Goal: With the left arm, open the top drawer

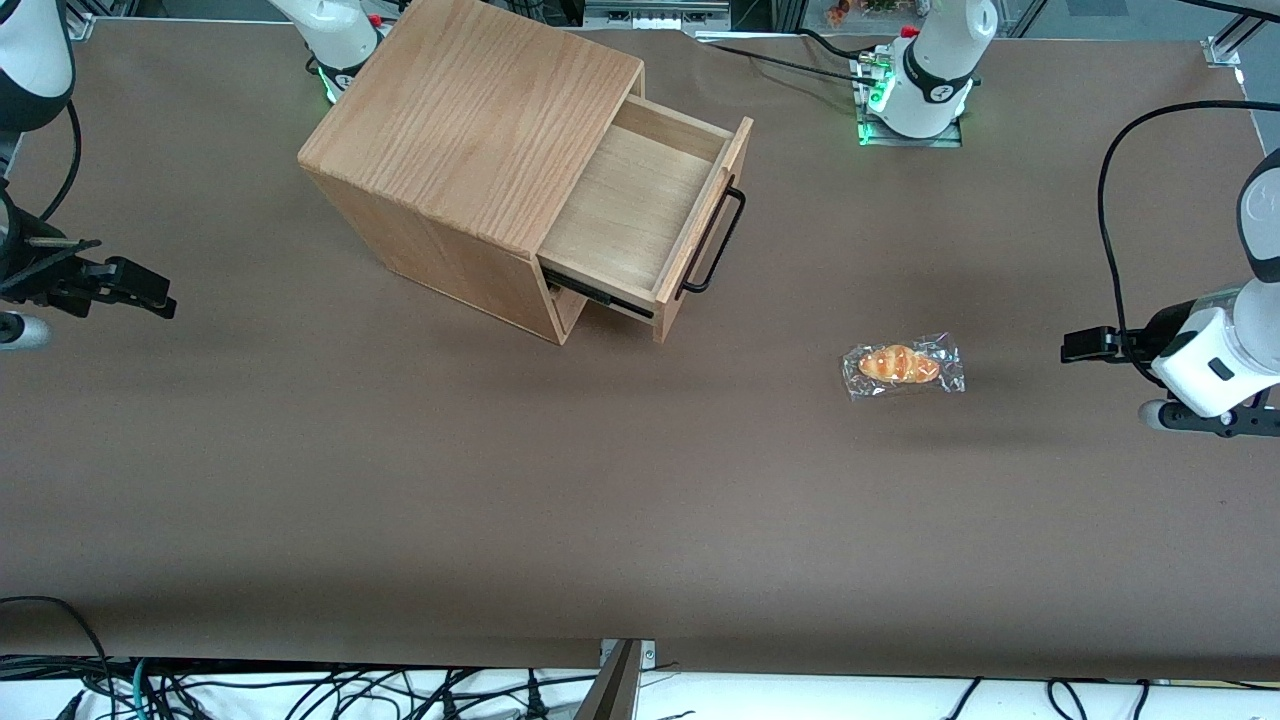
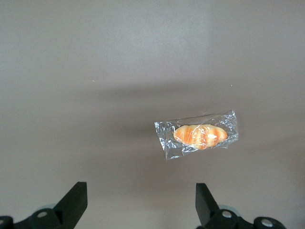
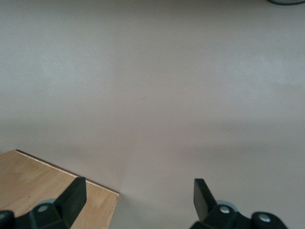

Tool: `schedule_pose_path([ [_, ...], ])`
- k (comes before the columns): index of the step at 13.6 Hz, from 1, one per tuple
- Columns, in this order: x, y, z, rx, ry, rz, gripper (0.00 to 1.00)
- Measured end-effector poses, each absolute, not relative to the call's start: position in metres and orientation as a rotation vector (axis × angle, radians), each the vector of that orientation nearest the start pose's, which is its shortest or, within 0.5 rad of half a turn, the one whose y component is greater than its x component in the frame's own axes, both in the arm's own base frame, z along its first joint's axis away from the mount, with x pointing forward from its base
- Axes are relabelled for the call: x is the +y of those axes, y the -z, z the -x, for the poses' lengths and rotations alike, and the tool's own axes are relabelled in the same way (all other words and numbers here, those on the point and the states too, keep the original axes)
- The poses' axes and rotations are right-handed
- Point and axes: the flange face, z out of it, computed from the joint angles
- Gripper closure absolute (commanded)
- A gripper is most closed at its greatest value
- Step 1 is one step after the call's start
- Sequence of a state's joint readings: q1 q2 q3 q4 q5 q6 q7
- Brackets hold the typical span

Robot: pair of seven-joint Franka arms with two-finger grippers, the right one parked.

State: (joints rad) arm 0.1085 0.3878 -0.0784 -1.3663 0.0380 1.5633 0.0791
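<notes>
The top drawer (image 1: 640, 215) stands pulled well out of the oak cabinet (image 1: 470, 130), its plain wood inside showing. Its thin black bar handle (image 1: 715, 240) runs across the drawer's front. My left gripper (image 1: 1085, 345) hangs above the table toward the working arm's end, well apart from the handle. In the left wrist view the gripper (image 2: 141, 202) is open, its two black fingers wide apart with only bare table between them. It holds nothing.
A wrapped bread roll (image 1: 903, 365) in clear plastic lies on the brown table (image 1: 640, 520) between the drawer's front and my gripper; the roll (image 2: 199, 136) also shows in the wrist view. Cables hang along the table's near edge.
</notes>
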Motion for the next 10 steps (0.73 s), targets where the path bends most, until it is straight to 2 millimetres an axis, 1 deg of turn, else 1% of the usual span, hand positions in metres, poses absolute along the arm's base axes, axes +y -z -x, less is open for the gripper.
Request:
schedule_pose_path([
  [3, 0.023, -0.491, -0.656, 0.08, -0.266, 3.134, 0.0],
  [8, -0.013, -0.492, -0.657, 0.117, -0.261, 3.129, 0.0],
  [10, -0.015, -0.492, -0.657, 0.105, -0.261, 3.128, 0.0],
])
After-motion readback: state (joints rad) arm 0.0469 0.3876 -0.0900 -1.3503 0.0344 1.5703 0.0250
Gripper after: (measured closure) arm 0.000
